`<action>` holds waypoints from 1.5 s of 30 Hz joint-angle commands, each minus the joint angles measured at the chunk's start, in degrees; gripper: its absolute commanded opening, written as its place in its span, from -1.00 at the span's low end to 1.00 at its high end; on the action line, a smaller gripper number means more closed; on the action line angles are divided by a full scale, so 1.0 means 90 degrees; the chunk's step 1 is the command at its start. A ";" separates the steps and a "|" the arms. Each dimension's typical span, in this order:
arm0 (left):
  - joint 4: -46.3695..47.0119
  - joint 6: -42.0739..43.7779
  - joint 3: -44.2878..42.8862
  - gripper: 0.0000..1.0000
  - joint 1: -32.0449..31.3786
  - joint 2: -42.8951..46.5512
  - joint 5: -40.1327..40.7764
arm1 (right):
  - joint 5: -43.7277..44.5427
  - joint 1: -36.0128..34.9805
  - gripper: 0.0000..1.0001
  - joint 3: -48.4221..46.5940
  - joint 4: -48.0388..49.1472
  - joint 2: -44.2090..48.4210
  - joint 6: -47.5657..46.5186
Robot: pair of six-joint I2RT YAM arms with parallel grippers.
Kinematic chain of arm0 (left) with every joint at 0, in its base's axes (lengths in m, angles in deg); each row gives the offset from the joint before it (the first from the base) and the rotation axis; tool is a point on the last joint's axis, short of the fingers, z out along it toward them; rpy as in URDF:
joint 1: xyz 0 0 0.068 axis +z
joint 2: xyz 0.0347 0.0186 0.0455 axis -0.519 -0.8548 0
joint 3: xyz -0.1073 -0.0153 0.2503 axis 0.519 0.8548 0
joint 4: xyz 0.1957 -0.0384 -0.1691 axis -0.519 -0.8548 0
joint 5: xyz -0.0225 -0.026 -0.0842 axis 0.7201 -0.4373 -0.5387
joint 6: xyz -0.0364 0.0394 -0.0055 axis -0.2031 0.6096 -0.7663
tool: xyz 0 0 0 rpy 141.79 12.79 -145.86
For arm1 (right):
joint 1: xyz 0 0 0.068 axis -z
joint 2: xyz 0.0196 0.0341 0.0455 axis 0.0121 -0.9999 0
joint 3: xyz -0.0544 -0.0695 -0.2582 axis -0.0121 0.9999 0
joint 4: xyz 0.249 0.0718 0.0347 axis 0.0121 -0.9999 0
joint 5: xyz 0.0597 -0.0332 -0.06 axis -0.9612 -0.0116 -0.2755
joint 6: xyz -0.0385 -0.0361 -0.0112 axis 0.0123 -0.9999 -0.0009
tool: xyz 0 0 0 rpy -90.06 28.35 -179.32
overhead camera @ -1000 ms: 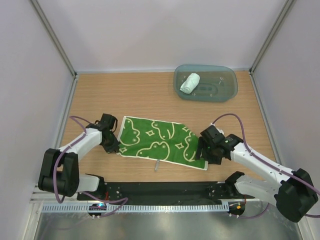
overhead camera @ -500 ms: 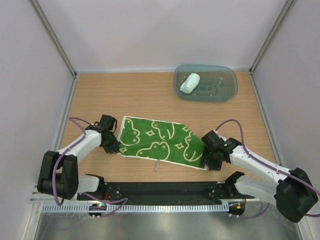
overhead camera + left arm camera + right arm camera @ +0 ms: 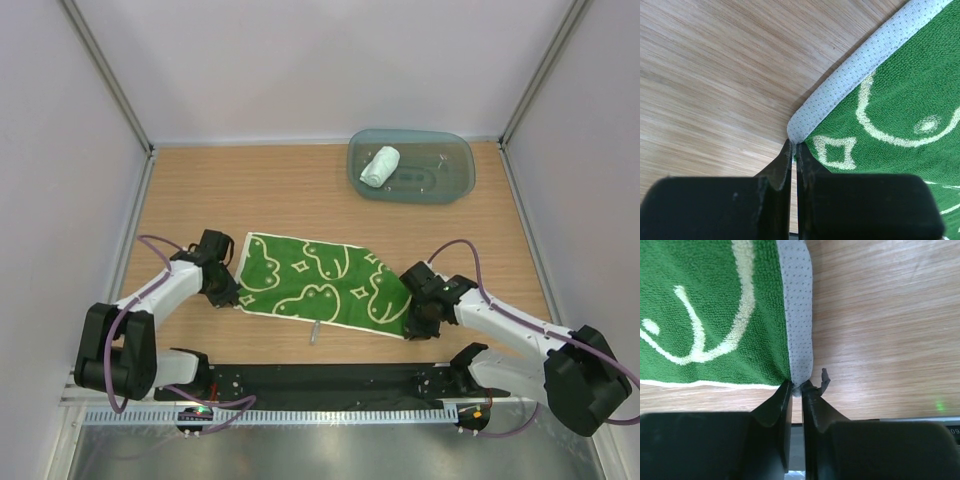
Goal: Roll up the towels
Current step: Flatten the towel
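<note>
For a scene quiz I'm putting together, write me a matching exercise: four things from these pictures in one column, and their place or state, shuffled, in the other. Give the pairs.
Things:
1. green towel
2. white towel
3. tray
4. left pincer

Place or state:
A. rolled up, lying in the tray
B. at the far right of the table
C. shut on a corner of the green towel
D. spread flat on the near part of the table

Pairs: 1-D, 2-A, 3-B, 4-C
</note>
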 commanded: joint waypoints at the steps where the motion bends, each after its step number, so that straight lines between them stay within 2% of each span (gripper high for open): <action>1: 0.0169 -0.0013 0.0031 -0.99 0.0028 0.0179 -0.0050 | 0.0161 -0.0029 -0.81 -0.0025 0.0300 -0.0067 -0.0027; 5: 0.0092 0.0026 -0.0105 -0.99 0.0028 0.0306 -0.0138 | 0.0307 -0.0029 -0.98 -0.0288 0.0076 0.0089 -0.0105; 11: -0.0406 0.0250 -0.0613 -1.00 0.0028 0.0989 -0.0324 | 0.0814 -0.0020 -0.98 -0.1447 -0.0607 0.0441 -0.0368; 17: -0.1470 0.0592 -0.1667 -0.99 0.0028 0.1887 -0.0226 | 0.1187 -0.0019 -0.98 -0.2834 -0.1350 0.0773 -0.0574; 22: -0.2280 0.0914 -0.2836 -0.99 0.0028 0.1996 -0.0265 | 0.1089 0.0175 -0.98 -0.3832 -0.1478 0.0539 -0.0934; 26: -0.2380 0.1022 -0.3657 -1.00 0.0028 0.1723 -0.0556 | 0.0475 0.0887 -0.98 -0.4593 -0.1176 -0.0093 -0.1286; 34: -0.2146 0.1344 -0.5329 -0.99 0.0067 -0.0129 -0.0987 | -0.0736 0.1845 -0.98 -0.6058 -0.0687 -0.1813 -0.1794; 37: -0.2174 0.1442 -0.6217 -0.99 0.0164 -0.0930 -0.1241 | -0.0981 0.2273 -0.98 -0.6927 -0.0823 -0.2506 -0.2009; 41: -0.2399 0.1540 -0.7243 -0.99 0.0243 -0.1392 -0.1232 | -0.1060 0.2568 -0.98 -0.8293 -0.1233 -0.2947 -0.2253; 43: -0.2448 0.1588 -0.7400 -0.99 0.0301 -0.1383 -0.1242 | -0.1098 0.2578 -0.98 -0.8414 -0.1360 -0.2890 -0.2361; 45: -0.2467 0.1637 -0.7275 -1.00 0.0331 -0.1237 -0.1222 | -0.1235 0.2568 -0.98 -0.8035 -0.1322 -0.2685 -0.2380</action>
